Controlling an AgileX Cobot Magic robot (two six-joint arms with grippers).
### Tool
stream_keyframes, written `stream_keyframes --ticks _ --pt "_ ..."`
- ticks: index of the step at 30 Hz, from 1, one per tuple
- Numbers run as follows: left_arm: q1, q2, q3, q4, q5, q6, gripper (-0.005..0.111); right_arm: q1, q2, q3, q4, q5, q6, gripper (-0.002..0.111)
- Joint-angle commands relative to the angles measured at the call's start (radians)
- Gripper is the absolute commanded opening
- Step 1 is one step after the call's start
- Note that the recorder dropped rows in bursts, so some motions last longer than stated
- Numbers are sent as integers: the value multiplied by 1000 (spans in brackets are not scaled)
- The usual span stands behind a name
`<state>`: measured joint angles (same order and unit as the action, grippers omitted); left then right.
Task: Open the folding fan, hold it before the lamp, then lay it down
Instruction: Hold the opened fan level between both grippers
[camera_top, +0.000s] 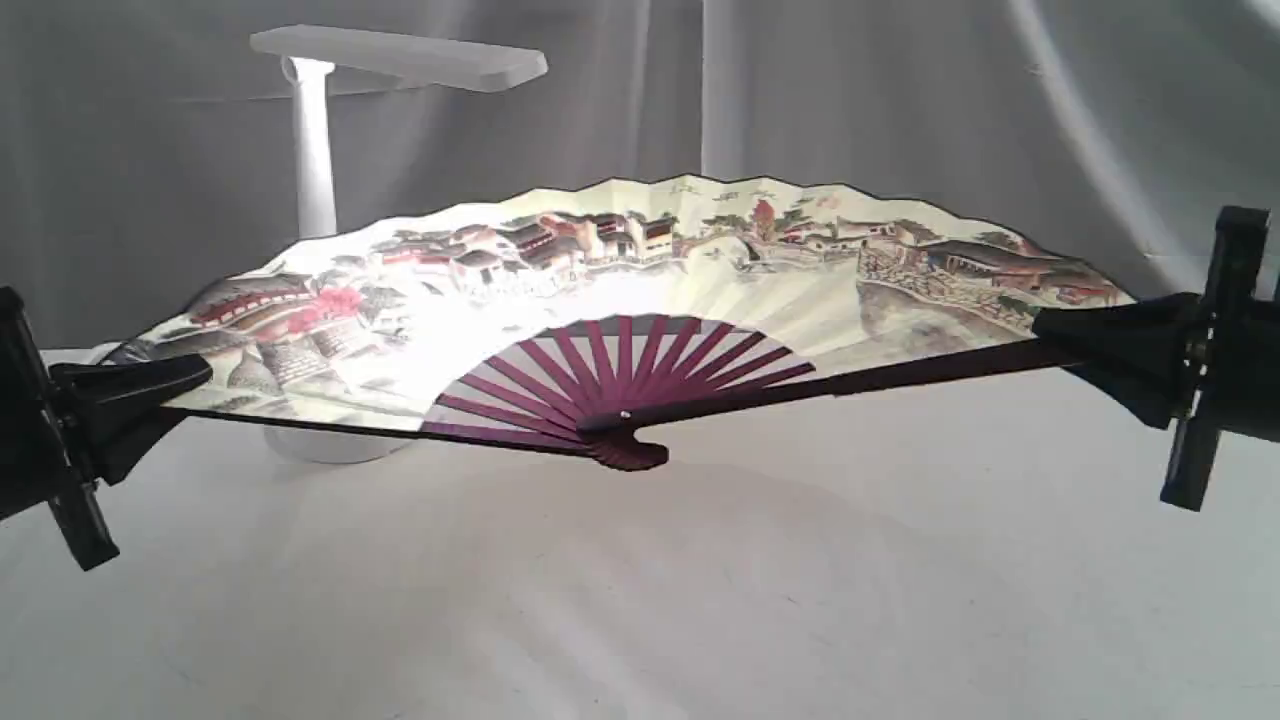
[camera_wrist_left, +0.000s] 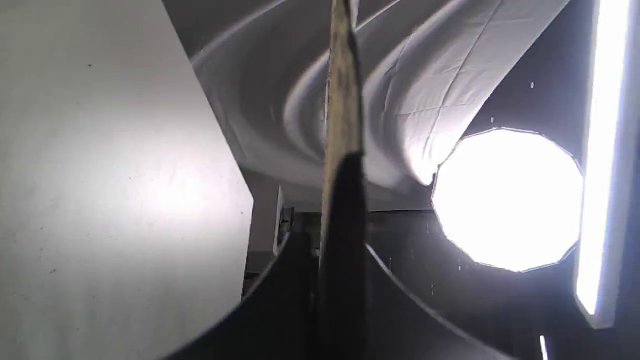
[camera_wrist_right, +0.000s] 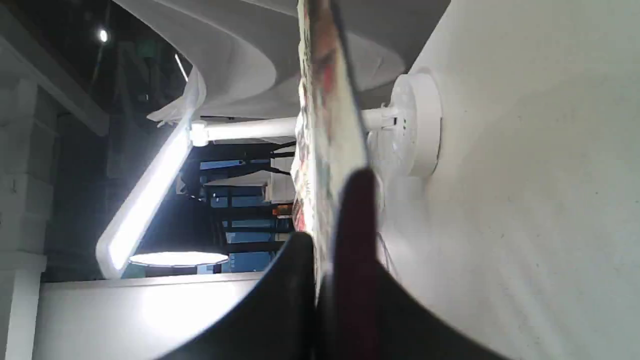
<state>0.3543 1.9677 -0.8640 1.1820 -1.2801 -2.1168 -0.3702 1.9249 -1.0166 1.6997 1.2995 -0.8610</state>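
Two of three steps judged done: folding fan (camera_top: 620, 270) fully spread, held clear above surface (camera_top: 700, 600), in front of lamp (camera_top: 315, 150), leaning back. Laying down not yet done. Fan: cream pleats, painted village, red trees, black edge, purple ribs. Left gripper (camera_top: 185, 378), right gripper (camera_top: 1048, 325): jaws clamped on fan's outer ribs, one at each end.

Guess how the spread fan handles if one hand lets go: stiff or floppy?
Probably floppy: the folding fan is thin pleated paper held taut between the left hand and right hand, so it would likely sag shut. Likely light: the ribs are slim. Paper looks tearable if overstretched.
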Motion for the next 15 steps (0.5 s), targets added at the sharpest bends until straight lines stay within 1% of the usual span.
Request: stream_keyframes --ticks 1,9,15 --pt "37 -36 3 -157 59 -21 0 -36 -48 2 45 -78 35 0" --pt "37 -96 8 -145 59 -23 1 -38 -103 2 45 -78 109 0" --pt "37 -151 26 -134 59 -23 1 -38 -120 2 45 -78 129 0"
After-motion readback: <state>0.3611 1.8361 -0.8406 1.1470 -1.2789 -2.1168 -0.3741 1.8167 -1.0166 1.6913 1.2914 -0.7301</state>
